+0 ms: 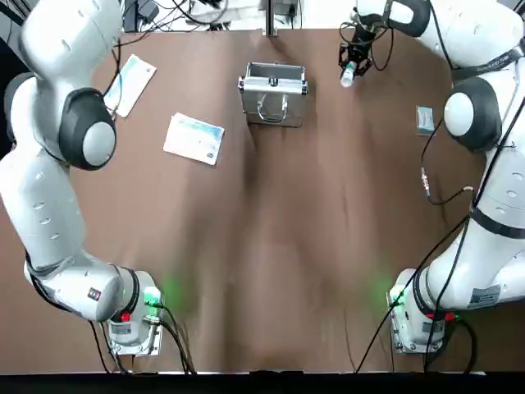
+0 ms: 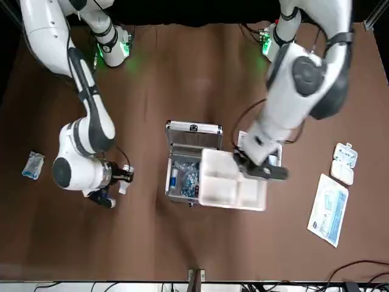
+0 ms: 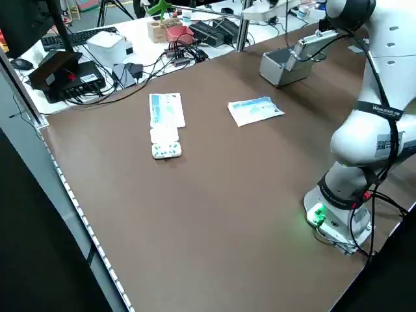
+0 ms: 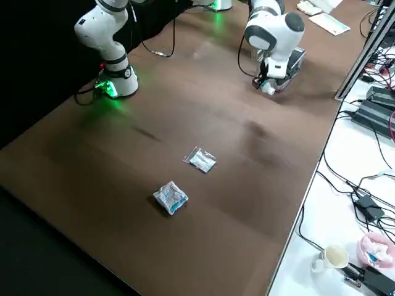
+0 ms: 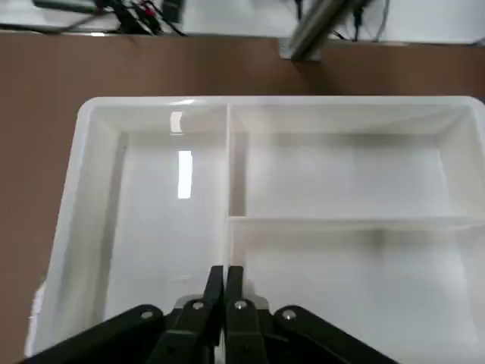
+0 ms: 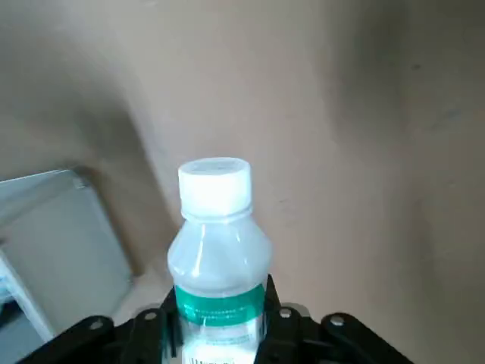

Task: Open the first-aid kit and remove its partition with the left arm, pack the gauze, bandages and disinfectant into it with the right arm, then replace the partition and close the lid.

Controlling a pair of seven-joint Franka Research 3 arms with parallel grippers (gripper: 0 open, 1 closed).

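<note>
Right gripper (image 6: 220, 334) grips the disinfectant (image 6: 217, 250) beside the case (image 6: 53, 243).

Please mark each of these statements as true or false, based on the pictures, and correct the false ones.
1. The left gripper is shut on the partition. True.
2. The right gripper holds nothing. False: it is shut on the disinfectant.
3. The first-aid kit is open, with items inside. True.
4. The partition sits fully inside the kit. False: in the front view it is held over the kit's edge, partly covering it.
5. Two small packets lie on the table. True.
</note>
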